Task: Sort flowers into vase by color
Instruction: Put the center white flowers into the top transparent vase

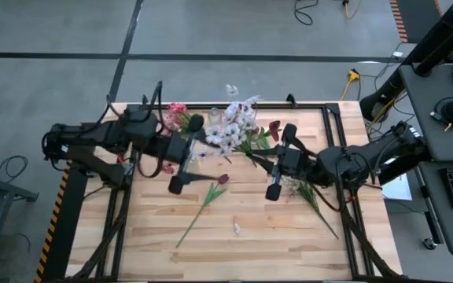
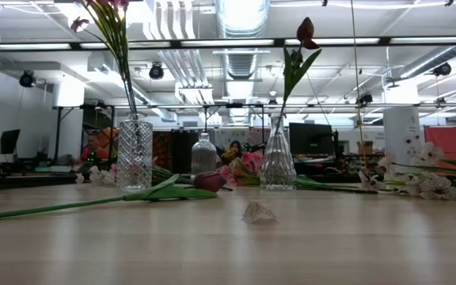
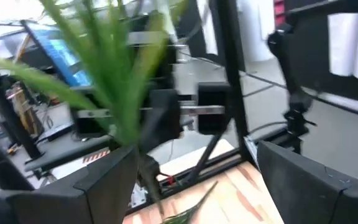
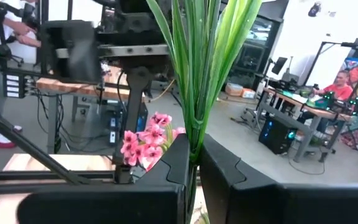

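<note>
Right gripper (image 4: 192,163) is clamped on a leafy green stem (image 4: 197,68), which rises straight from between its fingers; you'll find it light, springy and top-heavy, so hold low on the stalk. Beyond it, pink blossoms (image 4: 143,142) look soft and papery. Your left gripper (image 3: 191,171) hangs with fingers spread, the same stem (image 3: 114,81) between them, ungripped on this side.

A light wooden-plank table (image 1: 289,236) with a dark frame carries everything. Near its middle lies a dark red tulip (image 1: 222,180) on a long green stalk, with a small pale scrap (image 2: 259,212) just in front of it. Three clear glass vases (image 2: 135,154) stand toward the far edge. White-lilac blossoms (image 2: 430,184) and leafy stalks lie on the right side, pink blossoms (image 2: 244,166) between the vases.
</note>
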